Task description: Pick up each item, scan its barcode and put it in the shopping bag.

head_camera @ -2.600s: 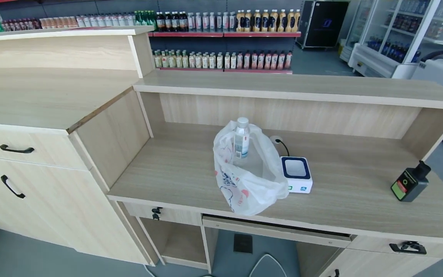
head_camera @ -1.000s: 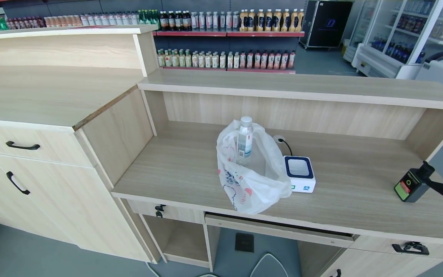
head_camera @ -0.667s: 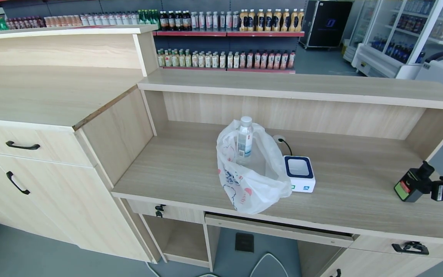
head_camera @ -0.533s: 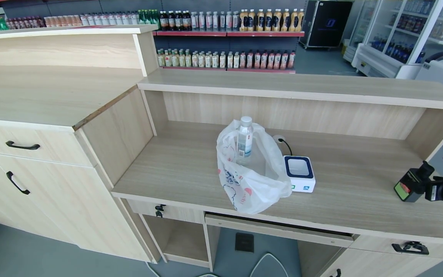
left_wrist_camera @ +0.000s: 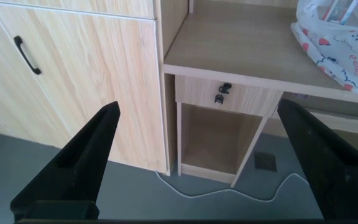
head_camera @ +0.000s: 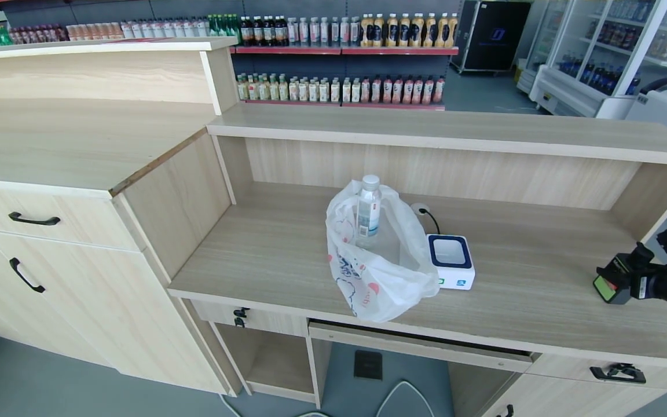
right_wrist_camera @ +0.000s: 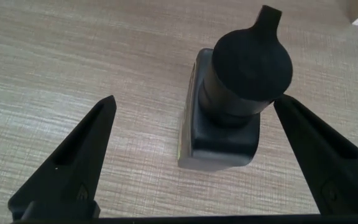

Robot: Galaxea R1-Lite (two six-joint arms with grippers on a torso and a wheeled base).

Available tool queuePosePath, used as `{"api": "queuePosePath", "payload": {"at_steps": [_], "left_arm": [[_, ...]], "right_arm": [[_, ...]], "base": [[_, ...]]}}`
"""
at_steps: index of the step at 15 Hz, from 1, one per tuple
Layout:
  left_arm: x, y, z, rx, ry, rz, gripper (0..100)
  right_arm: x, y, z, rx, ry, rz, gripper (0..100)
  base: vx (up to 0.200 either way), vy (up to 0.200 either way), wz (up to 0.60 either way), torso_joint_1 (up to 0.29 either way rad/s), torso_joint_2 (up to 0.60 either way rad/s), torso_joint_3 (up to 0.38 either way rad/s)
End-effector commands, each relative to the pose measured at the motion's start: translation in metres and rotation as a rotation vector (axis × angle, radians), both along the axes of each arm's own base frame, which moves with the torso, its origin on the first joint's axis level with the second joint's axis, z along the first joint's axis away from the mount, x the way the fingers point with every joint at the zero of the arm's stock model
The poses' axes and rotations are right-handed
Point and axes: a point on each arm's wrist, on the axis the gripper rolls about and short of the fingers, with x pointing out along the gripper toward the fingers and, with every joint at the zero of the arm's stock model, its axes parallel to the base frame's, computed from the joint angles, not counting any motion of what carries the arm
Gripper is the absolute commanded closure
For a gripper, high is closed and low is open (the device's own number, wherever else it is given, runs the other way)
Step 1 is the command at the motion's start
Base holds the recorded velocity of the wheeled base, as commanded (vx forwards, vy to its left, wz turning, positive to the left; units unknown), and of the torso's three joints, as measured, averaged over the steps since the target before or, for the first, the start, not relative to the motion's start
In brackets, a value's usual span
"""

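A black bottle (head_camera: pixel 610 284) with a green and red label stands at the right end of the wooden counter (head_camera: pixel 530 289). My right gripper (head_camera: pixel 658 272) comes in from the right edge at the bottle's cap. In the right wrist view the bottle (right_wrist_camera: pixel 241 68) sits between the fingers of my right gripper (right_wrist_camera: pixel 194 106), which is open and apart from it. A white shopping bag (head_camera: pixel 368 284) at mid counter holds an upright clear bottle (head_camera: pixel 367 211). A white scanner (head_camera: pixel 452 260) sits right of the bag. My left gripper (left_wrist_camera: pixel 197 107) hangs open and holds nothing, below the counter's front, with the bag (left_wrist_camera: pixel 340 37) beyond it.
A raised shelf (head_camera: pixel 443 130) runs along the counter's back, and a taller cabinet (head_camera: pixel 79 145) stands to the left. A side wall (head_camera: pixel 658 197) closes the counter's right end. Drawers and handles (head_camera: pixel 616 372) lie under the front edge. Bare counter spreads between scanner and black bottle.
My right gripper has come into the head view from the right and moved up to the black bottle. The head camera shifted slightly after the earliest frame. Bag and scanner stayed put.
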Motion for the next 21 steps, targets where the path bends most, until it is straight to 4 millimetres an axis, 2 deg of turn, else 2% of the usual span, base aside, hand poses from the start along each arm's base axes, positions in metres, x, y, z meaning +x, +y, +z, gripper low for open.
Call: {"api": "queuePosePath", "payload": {"at_steps": [1, 9, 18, 19, 21], "left_arm": [[0.0, 0.0, 0.0, 0.0, 0.0, 0.001, 0], [0.0, 0.0, 0.0, 0.0, 0.0, 0.001, 0], [0.0, 0.0, 0.0, 0.0, 0.0, 0.001, 0], [0.0, 0.0, 0.0, 0.0, 0.0, 0.001, 0], [0.0, 0.0, 0.0, 0.0, 0.0, 0.001, 0]], "right_arm": [[0.005, -0.001, -0.009, 0.007, 0.01, 0.007, 0], [0.026, 0.0, -0.022, -0.003, -0.002, 0.036, 0], [0.034, 0.004, -0.031, -0.006, 0.002, 0.055, 0], [0.034, 0.004, -0.031, -0.01, -0.001, 0.056, 100], [0.035, 0.003, -0.029, -0.02, -0.016, 0.056, 100]], "base": [[0.0, 0.0, 0.0, 0.0, 0.0, 0.0], [0.0, 0.0, 0.0, 0.0, 0.0, 0.0], [0.0, 0.0, 0.0, 0.0, 0.0, 0.0], [0.0, 0.0, 0.0, 0.0, 0.0, 0.0], [0.0, 0.0, 0.0, 0.0, 0.0, 0.0]]}}
